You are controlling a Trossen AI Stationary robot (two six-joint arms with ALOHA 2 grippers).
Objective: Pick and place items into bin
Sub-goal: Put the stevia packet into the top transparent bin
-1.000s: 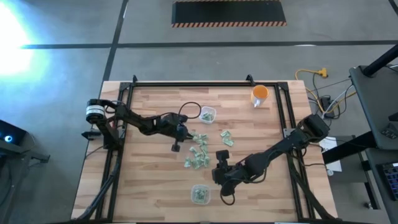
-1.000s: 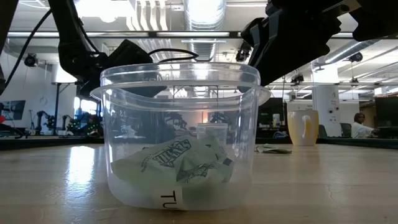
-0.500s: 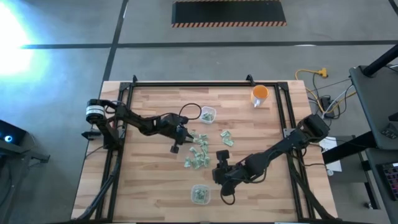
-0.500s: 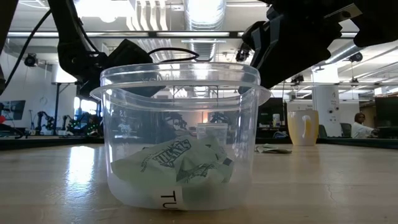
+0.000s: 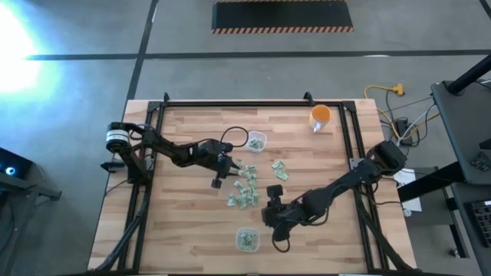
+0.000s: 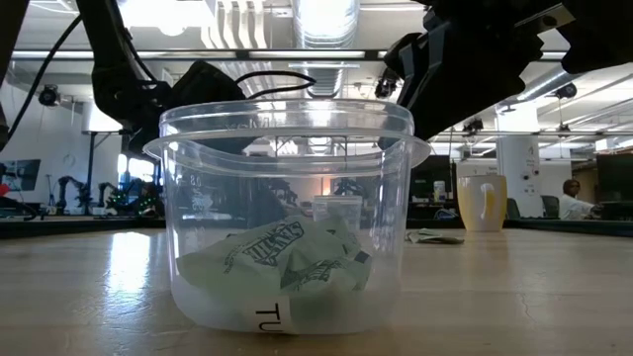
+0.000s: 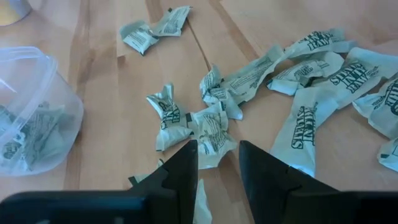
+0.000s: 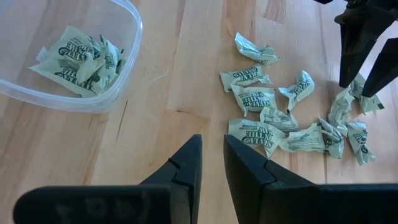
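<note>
Left wrist view: left gripper (image 7: 214, 163) sits low centre of frame, jaws part open w/ a gap between, nothing held yet; a crumpled green-and-white wrapped piece (image 7: 210, 129) lies just beyond the tips, and a sliver of another shows under the gap. More wrapped pieces (image 7: 311, 81) fan out to the upper right, tight together and overlapping. A clear tub (image 7: 34, 118) at the left edge already holds a few.

Risk here: pieces are so bunched that a close could pinch two at once, or catch only a crinkly tail so it slips out on the lift. Tips may also shove the pile sideways rather than straddle one piece.

Right wrist view: right gripper (image 8: 212, 160) at bottom centre, narrow gap, empty. Second tub (image 8: 74, 56) at upper left w/ several pieces in; loose pieces (image 8: 261, 118) mid right.

High view: both arms lean in on the same pile (image 5: 247, 186) mid-table, tubs (image 5: 247, 239) below and (image 5: 256, 141) above it. Arms so close they could clash if both go for the cluster. Orange cup (image 5: 321, 116) far, no issue.
</note>
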